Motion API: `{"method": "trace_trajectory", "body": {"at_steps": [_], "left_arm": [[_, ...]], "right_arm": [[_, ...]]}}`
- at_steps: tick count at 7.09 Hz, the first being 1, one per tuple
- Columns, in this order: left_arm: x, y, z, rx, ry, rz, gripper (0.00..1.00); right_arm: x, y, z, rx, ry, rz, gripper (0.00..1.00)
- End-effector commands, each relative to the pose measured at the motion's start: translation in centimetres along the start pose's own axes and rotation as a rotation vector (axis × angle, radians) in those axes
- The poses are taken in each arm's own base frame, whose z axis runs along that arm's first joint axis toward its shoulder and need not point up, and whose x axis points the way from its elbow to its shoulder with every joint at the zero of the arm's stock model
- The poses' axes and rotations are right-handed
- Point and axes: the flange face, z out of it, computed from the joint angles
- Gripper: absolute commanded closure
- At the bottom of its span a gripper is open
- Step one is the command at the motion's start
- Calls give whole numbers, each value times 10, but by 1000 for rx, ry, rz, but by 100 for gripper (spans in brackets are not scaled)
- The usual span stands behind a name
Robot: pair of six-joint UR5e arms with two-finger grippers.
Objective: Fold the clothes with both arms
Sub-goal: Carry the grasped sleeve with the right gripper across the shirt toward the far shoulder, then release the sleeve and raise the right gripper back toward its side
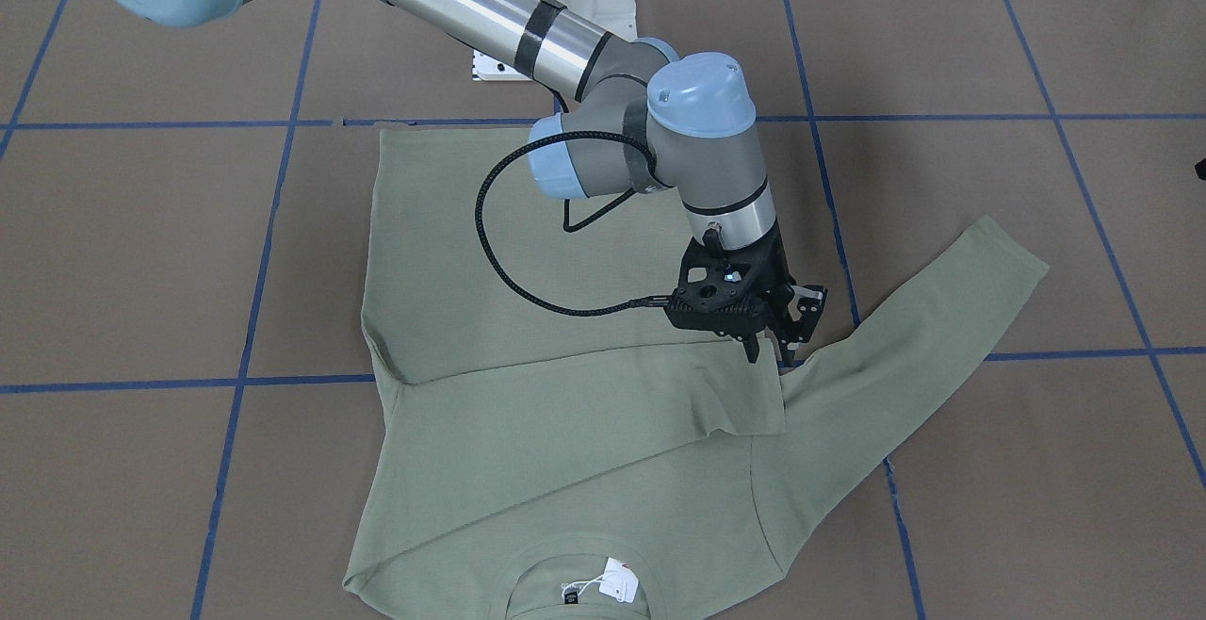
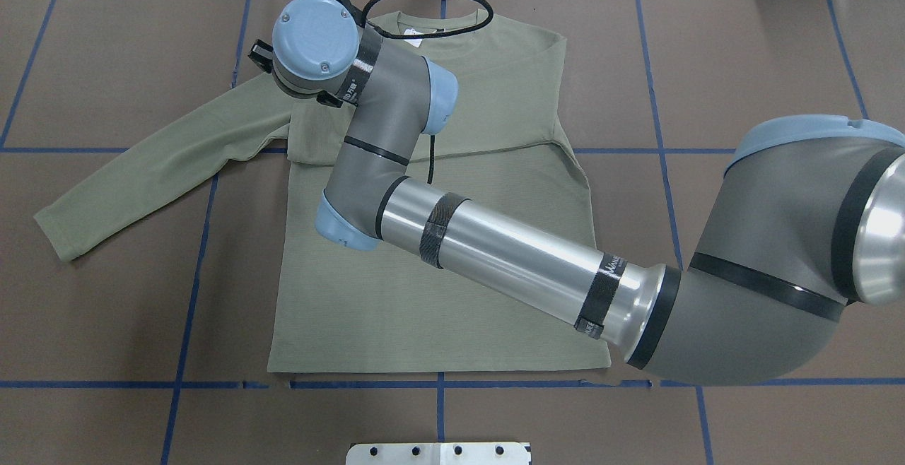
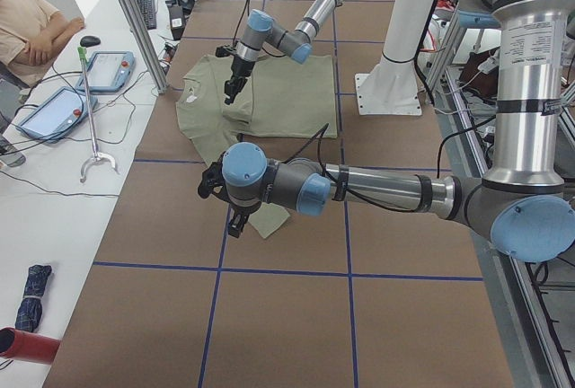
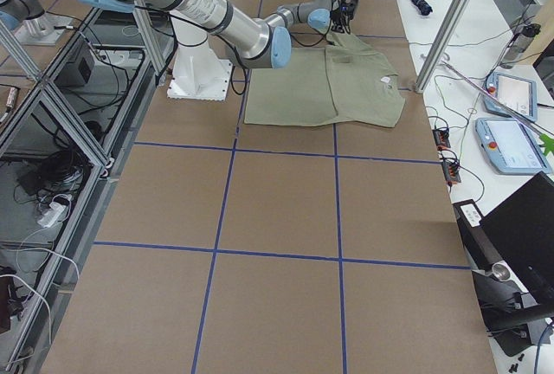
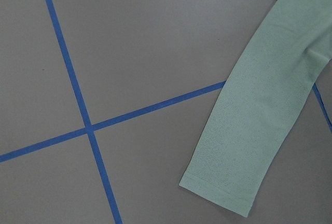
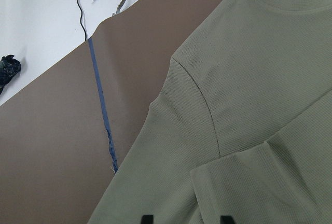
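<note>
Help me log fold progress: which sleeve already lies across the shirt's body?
The sleeve on the robot's right side: it lies folded across the chest, cuff ending near the right claw. The other sleeve stretches straight out sideways, unfolded.

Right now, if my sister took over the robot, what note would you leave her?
Right gripper: open, just over the cuff end of the folded sleeve, holding nothing.
Left gripper: above the cuff of the outstretched sleeve; open or shut, cannot tell.
Shirt: flat on the table, collar away from the robot.
Done: one sleeve folded across the chest.
To do: fold the other sleeve in, then the body.
</note>
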Motion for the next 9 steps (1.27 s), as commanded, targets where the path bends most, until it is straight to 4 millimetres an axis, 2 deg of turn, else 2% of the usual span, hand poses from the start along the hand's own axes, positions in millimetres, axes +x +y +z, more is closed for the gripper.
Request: {"method": "trace_trajectory", "body": {"at_steps": [1, 2, 3, 4, 5, 6, 8, 9], "left_arm": [[13, -5, 18, -29, 47, -70, 0], [24, -10, 31, -27, 51, -78, 0], [7, -3, 50, -34, 54, -148, 0], [7, 0, 84, -62, 66, -212, 0], [21, 2, 106, -80, 73, -275, 0], [25, 5, 127, -72, -2, -263, 0], [13, 9, 151, -88, -33, -276, 1], [12, 7, 159, -94, -27, -309, 2]], "right_arm": [[-15, 0, -11, 3, -26, 13, 2], [-29, -9, -41, -11, -85, 53, 2], [-14, -33, -62, -44, -81, 83, 2], [24, -68, -87, -80, -28, 100, 2], [67, -82, -104, -104, -5, 109, 1], [100, -98, -114, -91, 5, 117, 1], [177, -133, -147, -74, 8, 124, 1], [201, -149, -170, -98, 3, 91, 1]]}}
